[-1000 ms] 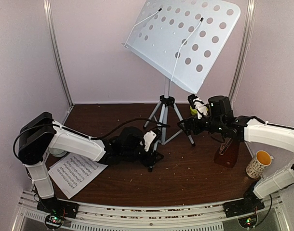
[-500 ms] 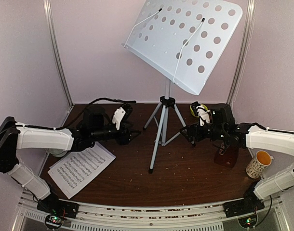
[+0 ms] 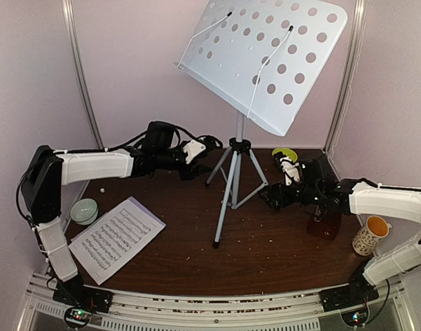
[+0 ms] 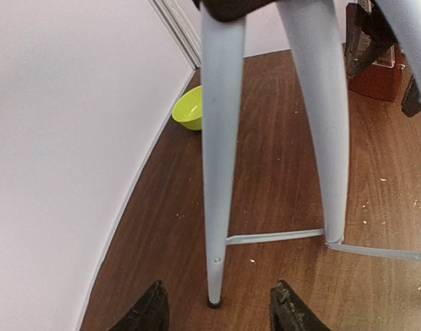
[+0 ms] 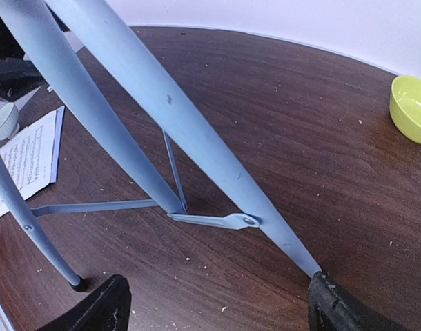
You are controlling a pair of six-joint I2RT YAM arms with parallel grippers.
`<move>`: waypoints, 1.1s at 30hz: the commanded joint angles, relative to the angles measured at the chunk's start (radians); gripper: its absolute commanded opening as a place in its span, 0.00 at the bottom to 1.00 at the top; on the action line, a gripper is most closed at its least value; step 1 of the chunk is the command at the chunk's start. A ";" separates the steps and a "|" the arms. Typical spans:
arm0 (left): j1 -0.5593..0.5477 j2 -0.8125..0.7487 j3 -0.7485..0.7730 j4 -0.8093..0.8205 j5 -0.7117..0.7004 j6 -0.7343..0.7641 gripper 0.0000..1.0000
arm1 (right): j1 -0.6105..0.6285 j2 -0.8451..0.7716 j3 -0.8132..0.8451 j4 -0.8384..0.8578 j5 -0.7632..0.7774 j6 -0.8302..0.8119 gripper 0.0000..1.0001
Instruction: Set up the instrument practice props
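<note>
Dark wooden table (image 3: 266,255) under pale walls (image 3: 141,103): the metronome (image 3: 326,226) is half hidden behind the right arm (image 3: 390,200), and only one sheet-music page (image 3: 116,238) can be made out, well apart from both pairs of fingers. The left gripper (image 4: 219,286) is partly open and empty, with one tripod (image 4: 217,172) foot just beyond the gap between its fingers. The right gripper (image 5: 217,279) is wide open and empty; another leg ends at one finger (image 5: 335,307), touching or not I cannot tell.
</note>
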 commanded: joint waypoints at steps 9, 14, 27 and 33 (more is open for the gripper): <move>0.010 0.178 0.213 -0.028 0.114 0.115 0.50 | -0.038 0.078 0.005 -0.029 0.063 0.027 0.84; 0.010 0.201 0.225 0.026 0.119 0.086 0.45 | -0.049 0.136 0.038 -0.015 0.076 0.029 0.79; 0.009 0.227 0.252 0.114 0.141 -0.010 0.34 | -0.064 0.260 0.196 -0.038 0.134 -0.020 0.62; 0.006 0.243 0.261 0.120 0.149 -0.031 0.35 | -0.066 0.298 0.232 -0.037 0.136 -0.040 0.58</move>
